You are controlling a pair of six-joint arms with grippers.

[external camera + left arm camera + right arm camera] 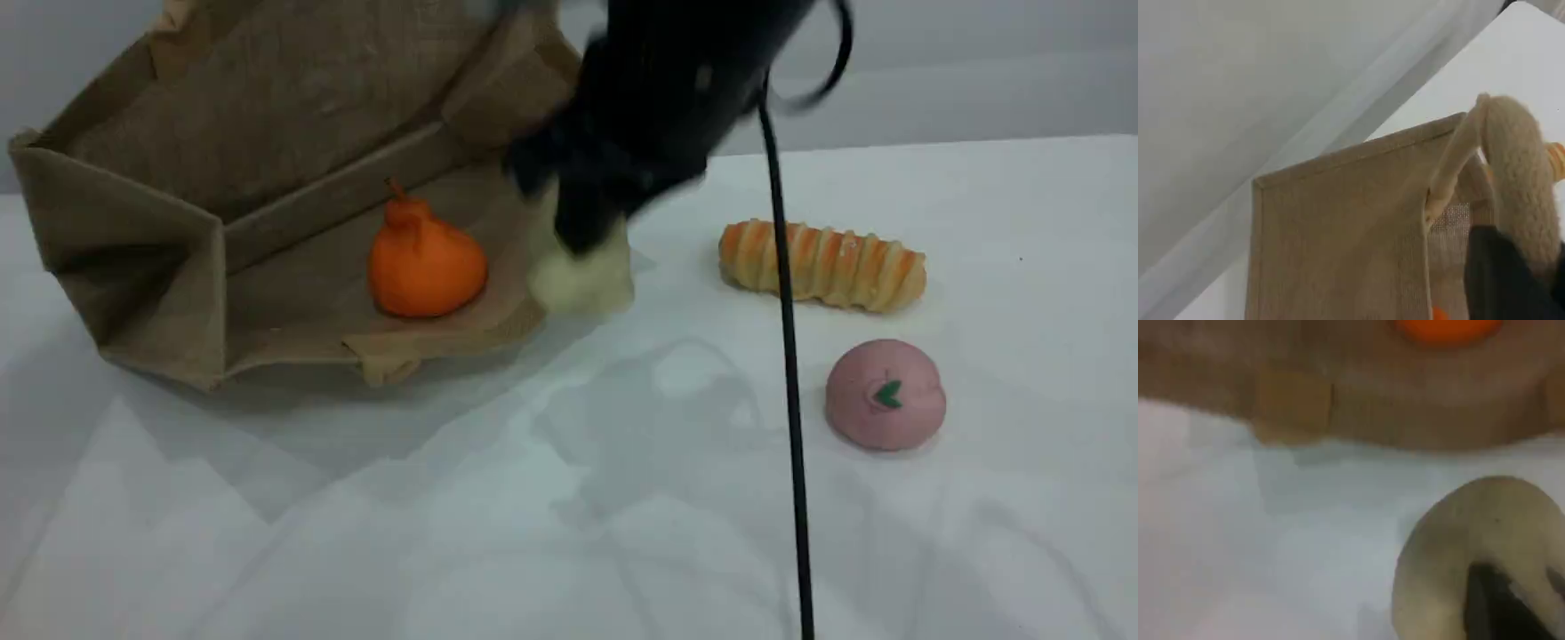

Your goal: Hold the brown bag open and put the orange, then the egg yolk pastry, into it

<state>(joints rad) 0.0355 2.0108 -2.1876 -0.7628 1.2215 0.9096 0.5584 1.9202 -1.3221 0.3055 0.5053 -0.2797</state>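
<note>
**Pastry at the bag's mouth, pinched by the right pincer**

The egg yolk pastry (582,277) lay at the right edge of the bag's mouth, directly under the right pincer (582,227). The pincer was smeared by motion blur in the scene view, and in its own wrist view only a dark fingertip showed, closed into the pale mound. The orange (425,262) sat inside the brown bag (267,133), left of the pastry, on the lower panel. The bag's top was cut off by the frame. The left pincer (1508,280), seen only in its wrist view, was closed on a rope handle (1521,173). There was one of each: bag, orange and pastry, plus a striped bread (822,264) far right and a pink bun (885,394) nearer on the table (533,516).
</note>
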